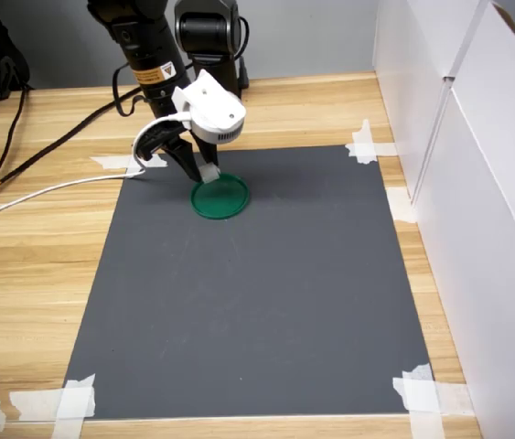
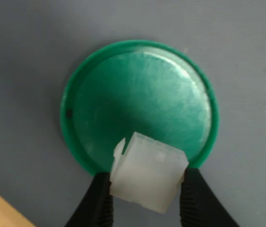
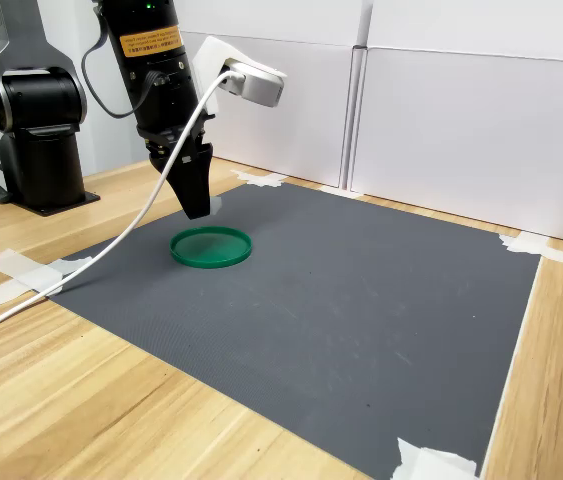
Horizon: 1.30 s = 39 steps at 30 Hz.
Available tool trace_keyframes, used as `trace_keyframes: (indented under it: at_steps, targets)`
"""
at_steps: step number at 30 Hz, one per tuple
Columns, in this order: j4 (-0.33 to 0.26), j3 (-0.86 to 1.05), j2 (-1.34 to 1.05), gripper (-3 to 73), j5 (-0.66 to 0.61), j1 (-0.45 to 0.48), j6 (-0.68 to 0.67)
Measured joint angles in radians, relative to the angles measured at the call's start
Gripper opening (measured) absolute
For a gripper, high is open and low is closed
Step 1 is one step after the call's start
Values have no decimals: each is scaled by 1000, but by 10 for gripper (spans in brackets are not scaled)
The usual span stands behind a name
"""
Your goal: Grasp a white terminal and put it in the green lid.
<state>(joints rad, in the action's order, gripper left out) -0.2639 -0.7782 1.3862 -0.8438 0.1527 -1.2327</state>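
Clamping white terminal (image 2: 148, 177) above green lid (image 2: 137, 101): tool (image 2: 147, 201).

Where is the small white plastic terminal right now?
The small white plastic terminal is clamped between the black gripper fingers, held above the near edge of the round green plastic lid in the wrist view, not yet lying in it.

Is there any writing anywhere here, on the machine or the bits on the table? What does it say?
Orange-yellow sticker on the black arm, seen in both exterior views: it carries print and a warning-type symbol, too small and blurred to read.
Green lid: no writing visible.
White terminal held in the claw: no writing visible.
Grey mat and tape strips: none.
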Motion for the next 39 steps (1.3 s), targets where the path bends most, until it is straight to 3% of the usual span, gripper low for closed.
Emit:
trace_keyframes:
  at_steps: [15,25,31,35,39]
  targets:
    - [21,0,0,386,-3,0,10]
    - [24,0,0,484,30,0,22]
    - [17,0,-41,489,43,0,26]
    - [-42,0,-137,417,56,0,26]
    - [-147,0,-252,213,112,0,27]
